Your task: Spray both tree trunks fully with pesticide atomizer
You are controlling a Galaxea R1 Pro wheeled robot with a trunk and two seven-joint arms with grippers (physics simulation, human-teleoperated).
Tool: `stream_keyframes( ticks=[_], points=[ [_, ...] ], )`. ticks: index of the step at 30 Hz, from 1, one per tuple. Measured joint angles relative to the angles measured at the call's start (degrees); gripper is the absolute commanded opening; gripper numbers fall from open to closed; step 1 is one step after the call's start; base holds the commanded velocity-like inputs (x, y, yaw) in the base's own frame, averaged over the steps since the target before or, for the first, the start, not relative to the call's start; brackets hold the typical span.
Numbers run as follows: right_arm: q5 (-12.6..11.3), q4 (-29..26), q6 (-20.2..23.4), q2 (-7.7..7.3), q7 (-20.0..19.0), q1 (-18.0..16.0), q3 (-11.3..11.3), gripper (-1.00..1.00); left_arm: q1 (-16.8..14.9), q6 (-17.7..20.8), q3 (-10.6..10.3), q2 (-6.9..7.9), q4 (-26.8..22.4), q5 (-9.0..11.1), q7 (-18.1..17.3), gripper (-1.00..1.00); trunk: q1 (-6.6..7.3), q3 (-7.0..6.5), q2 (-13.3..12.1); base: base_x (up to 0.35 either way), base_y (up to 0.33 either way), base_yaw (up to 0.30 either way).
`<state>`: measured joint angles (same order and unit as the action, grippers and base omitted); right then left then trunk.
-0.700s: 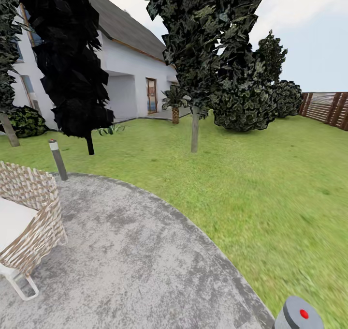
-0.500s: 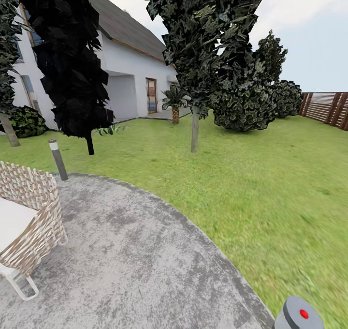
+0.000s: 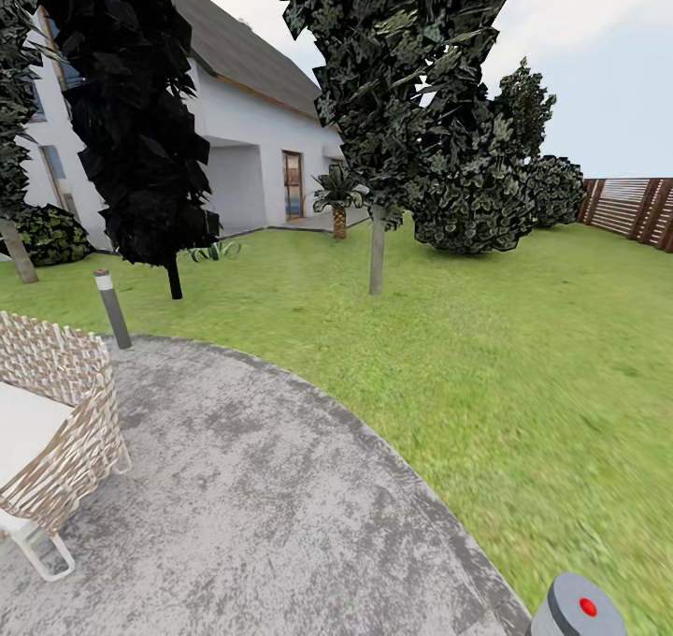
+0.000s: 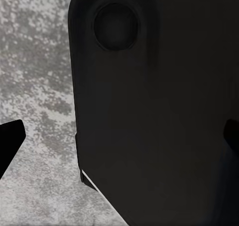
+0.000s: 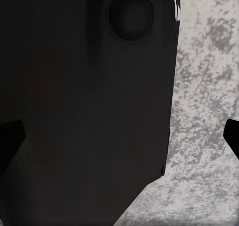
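Head view takes in a grey paved patio (image 3: 280, 496), a wicker chair (image 3: 56, 421) at nine o'clock, lawn (image 3: 523, 355) beyond, and a grey-trunked tree (image 3: 377, 243) at twelve o'clock before the white house (image 3: 252, 140). Wrist views: dark robot body over paving; each gripper's state, cannot tell.

I see a mottled grey paving (image 3: 252, 486) beside green lawn (image 3: 523, 374). House (image 3: 252, 140) white, roof grey. Fence (image 3: 631, 208) brown, slatted. Chair (image 3: 56, 430) in tan-and-white weave (cushion white). Nearest tree (image 3: 140, 112) black-leaved; middle tree (image 3: 377, 252) has a grey-brown trunk.
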<state>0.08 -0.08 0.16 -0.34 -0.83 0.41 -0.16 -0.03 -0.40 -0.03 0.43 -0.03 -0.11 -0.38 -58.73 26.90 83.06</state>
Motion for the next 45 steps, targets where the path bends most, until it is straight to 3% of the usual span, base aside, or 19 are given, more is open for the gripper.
stream_keyframes(
  ticks=[10, 45],
  points=[
    [-0.2, 0.0, -0.3, -0.89, 1.1, 0.0, -0.1, 1.0, -0.2, -0.1, 0.0, 1.14, -0.1, 0.0, 0.1, 1.0, 0.0, -0.01, 0.0, 0.0, 0.0, 0.0],
    [-0.3, -0.3, -0.4, -1.06, 1.2, -0.1, -0.1, 1.0, -0.2, -0.2, 0.1, 1.16, -0.1, 0.0, 0.0, 1.0, 0.0, -0.01, 0.0, 0.0, 0.0, 0.02]
  ],
)
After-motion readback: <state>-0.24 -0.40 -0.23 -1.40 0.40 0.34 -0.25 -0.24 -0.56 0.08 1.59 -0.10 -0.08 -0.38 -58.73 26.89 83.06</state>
